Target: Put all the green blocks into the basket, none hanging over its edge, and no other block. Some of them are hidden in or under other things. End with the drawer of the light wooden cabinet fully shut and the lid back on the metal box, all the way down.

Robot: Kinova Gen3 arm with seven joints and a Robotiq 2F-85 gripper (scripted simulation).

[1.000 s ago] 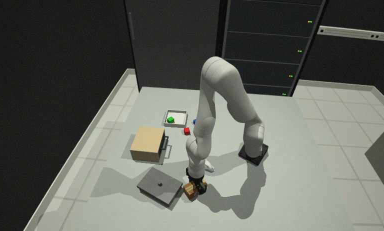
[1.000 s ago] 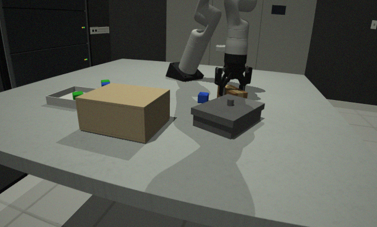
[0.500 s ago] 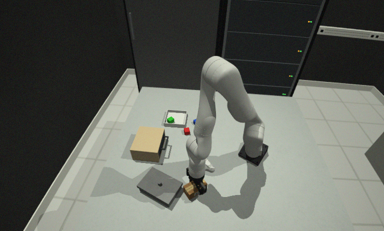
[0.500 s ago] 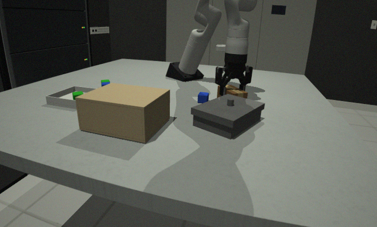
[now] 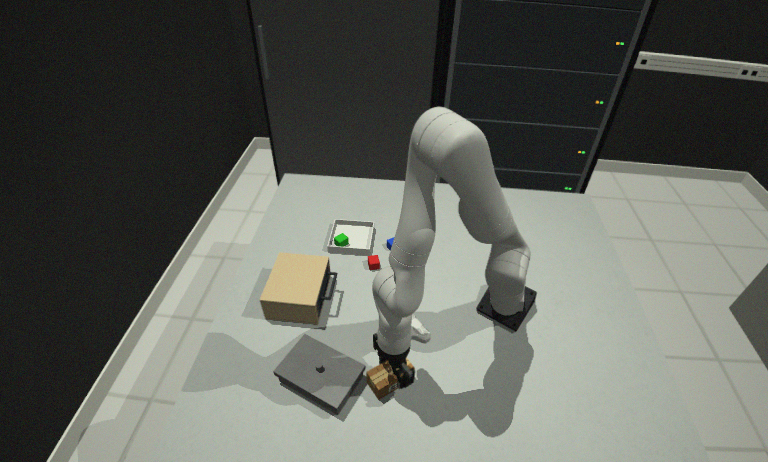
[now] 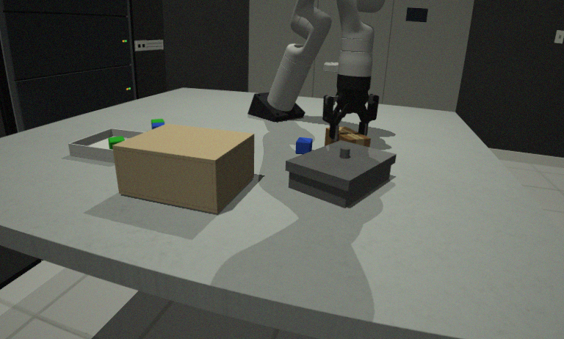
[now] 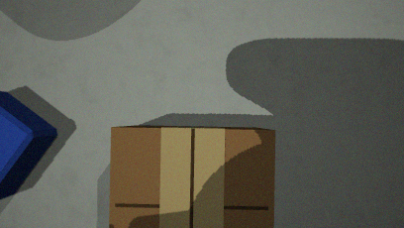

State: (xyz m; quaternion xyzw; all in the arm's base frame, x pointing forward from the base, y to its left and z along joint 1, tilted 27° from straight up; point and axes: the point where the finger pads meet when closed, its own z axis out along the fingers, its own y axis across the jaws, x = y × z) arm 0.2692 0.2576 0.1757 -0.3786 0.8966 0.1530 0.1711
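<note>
My gripper (image 5: 397, 375) (image 6: 349, 132) is open, low over the table, its fingers on either side of a small brown cardboard box (image 5: 378, 379) (image 6: 353, 137) (image 7: 192, 173). I cannot tell whether they touch it. One green block (image 5: 341, 239) (image 6: 115, 141) lies in the white basket (image 5: 366, 232) (image 6: 84, 146). A second green block (image 6: 157, 121) shows behind the light wooden cabinet (image 5: 294, 286) (image 6: 183, 168), right by a blue block (image 5: 390, 242). The metal box has its lid (image 6: 360, 160) on and stands next to the cardboard box.
A red block (image 5: 373, 262) lies between the basket and the arm. Another blue block (image 6: 303, 145) (image 7: 15, 144) lies just left of the cardboard box. The cabinet's drawer handle (image 5: 330, 285) faces the arm. The arm's base (image 5: 506, 309) stands to the right.
</note>
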